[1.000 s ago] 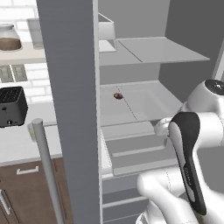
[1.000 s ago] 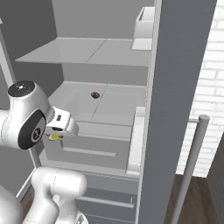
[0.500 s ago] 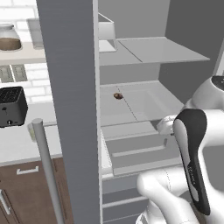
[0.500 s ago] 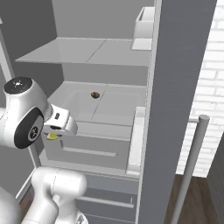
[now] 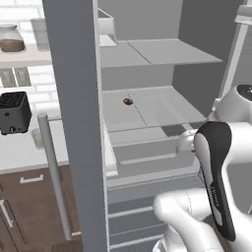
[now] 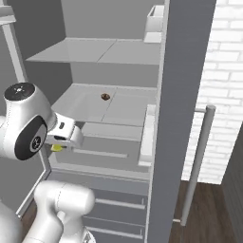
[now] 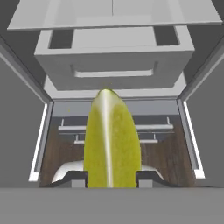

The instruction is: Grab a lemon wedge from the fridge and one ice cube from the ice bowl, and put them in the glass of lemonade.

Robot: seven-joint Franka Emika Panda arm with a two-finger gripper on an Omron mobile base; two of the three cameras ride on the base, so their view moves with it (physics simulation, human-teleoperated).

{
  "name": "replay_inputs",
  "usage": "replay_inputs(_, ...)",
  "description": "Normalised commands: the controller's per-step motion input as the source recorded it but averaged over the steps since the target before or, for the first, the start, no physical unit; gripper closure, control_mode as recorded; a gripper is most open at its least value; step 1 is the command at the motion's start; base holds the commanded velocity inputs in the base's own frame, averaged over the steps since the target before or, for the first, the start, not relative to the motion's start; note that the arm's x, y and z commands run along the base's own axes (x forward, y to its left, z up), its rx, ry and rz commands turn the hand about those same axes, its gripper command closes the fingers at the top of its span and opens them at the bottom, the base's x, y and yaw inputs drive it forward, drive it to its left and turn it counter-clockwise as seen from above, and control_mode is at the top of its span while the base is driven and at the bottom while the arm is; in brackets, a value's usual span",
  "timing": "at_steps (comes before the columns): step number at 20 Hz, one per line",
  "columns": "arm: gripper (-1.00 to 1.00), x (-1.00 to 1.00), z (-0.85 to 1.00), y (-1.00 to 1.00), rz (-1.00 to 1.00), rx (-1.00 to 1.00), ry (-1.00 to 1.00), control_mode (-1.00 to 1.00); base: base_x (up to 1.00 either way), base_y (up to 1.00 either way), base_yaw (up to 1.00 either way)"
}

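Observation:
The fridge (image 5: 74,98) stands open, its grey door (image 6: 182,95) swung out. My gripper (image 6: 59,144) hangs in front of the lower shelf, at the fridge's open front. It is shut on the lemon wedge (image 7: 111,140), a yellow-green slice standing up between the two fingertips (image 7: 146,176). A bit of the wedge's yellow (image 6: 57,147) peeks out under the hand. The glass of lemonade (image 5: 37,138), small and pale, stands on the counter left of the fridge door. The ice bowl and ice cube are out of view.
A small brown thing (image 5: 127,101) lies on the middle shelf. A white box (image 6: 154,23) sits on the inside of the fridge door. A black toaster (image 5: 12,112) and a jar of brown stuff (image 5: 11,39) are on the left. The door's bar handle (image 6: 199,161) juts out at the right.
The hand has drawn back a little from the shelves with the wedge still gripped. The arm's elbow has risen slightly.

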Motion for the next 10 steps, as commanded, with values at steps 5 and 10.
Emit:
replay_inputs(5, 1.00, 0.00, 0.00, 0.00, 0.00, 0.00, 0.00, 1.00, -0.99, -0.50, -0.09)
replay_inputs(10, 1.00, 0.00, 0.00, 0.00, 0.00, 0.00, 0.00, 1.00, -0.70, -0.24, 0.27)
